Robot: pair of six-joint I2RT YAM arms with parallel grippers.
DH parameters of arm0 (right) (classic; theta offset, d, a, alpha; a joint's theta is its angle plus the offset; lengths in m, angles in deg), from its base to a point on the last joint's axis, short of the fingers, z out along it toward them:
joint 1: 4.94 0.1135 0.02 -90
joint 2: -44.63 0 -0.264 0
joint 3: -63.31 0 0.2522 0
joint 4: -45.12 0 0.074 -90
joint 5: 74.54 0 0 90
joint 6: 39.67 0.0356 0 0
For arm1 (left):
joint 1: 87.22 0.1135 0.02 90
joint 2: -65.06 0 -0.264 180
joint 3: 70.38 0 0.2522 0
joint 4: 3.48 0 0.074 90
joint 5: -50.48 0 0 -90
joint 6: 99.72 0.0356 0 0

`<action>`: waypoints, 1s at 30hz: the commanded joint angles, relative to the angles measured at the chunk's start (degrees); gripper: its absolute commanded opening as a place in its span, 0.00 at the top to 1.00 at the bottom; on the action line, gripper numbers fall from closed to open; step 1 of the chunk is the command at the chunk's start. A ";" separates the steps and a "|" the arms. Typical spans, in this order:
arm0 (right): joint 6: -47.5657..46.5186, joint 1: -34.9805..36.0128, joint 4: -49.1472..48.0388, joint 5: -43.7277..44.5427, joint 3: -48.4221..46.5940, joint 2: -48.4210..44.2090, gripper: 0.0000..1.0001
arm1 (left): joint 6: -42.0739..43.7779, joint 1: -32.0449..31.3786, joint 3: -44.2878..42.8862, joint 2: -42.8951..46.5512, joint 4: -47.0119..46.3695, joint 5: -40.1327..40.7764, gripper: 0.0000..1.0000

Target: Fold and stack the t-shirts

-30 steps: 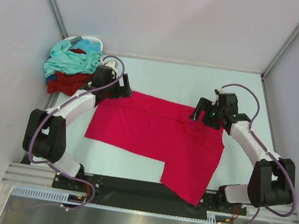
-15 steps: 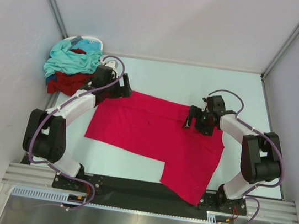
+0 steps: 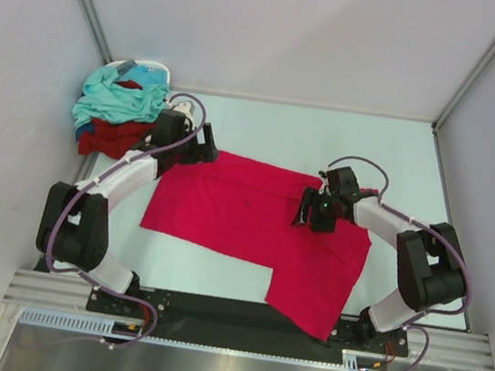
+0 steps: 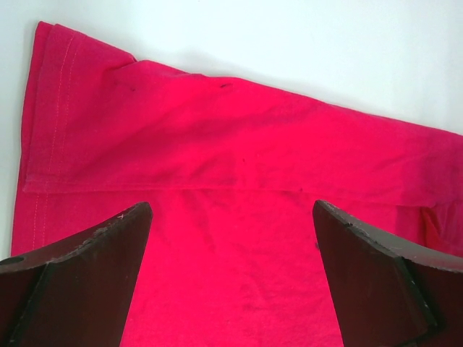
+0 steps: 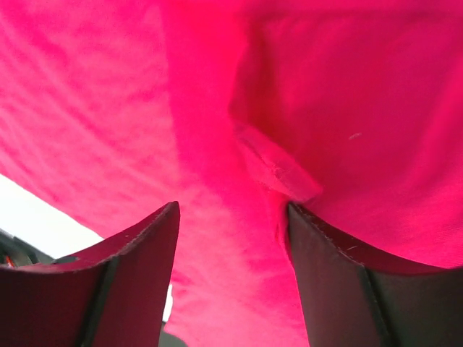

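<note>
A bright crimson-pink t-shirt (image 3: 251,223) lies spread flat across the table's middle. My left gripper (image 3: 206,154) is open at the shirt's far left corner; in the left wrist view its fingers (image 4: 87,282) straddle the pink cloth (image 4: 231,166) with nothing held. My right gripper (image 3: 303,214) is open and low over the shirt's right middle; in the right wrist view its fingers (image 5: 340,282) stand on either side of a small raised fold (image 5: 275,170) of the cloth. A light teal shirt (image 3: 117,98) and a dark maroon shirt (image 3: 111,137) lie piled at the far left.
A small white basket (image 3: 140,67) sits under the pile at the far left, with a bit of dark blue (image 3: 82,130) at the pile's left edge. Grey walls and metal posts close in the table (image 3: 328,137). A black rail (image 3: 230,310) runs along the near edge.
My right gripper has moved left and nearer, from the shirt's far right edge onto the cloth's right middle. The left arm has not moved. The shirt lies as before.
</note>
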 commanded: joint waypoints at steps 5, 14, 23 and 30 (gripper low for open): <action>-0.81 5.42 -0.26 -6.24 2.22 -7.80 0.35 | 0.31 -0.37 0.97 2.82 -1.63 -0.23 0.00; -0.81 -1.26 4.75 5.15 -0.93 -11.59 0.09 | -0.13 -0.37 1.06 2.47 -2.51 -1.46 0.00; 6.13 -9.94 5.46 17.67 -3.66 -6.84 0.09 | -1.36 -0.37 -2.27 -2.00 -0.23 0.20 0.02; 4.55 -12.86 1.41 23.73 -11.91 2.53 0.09 | -3.03 -0.28 -14.91 -14.47 4.78 3.62 0.04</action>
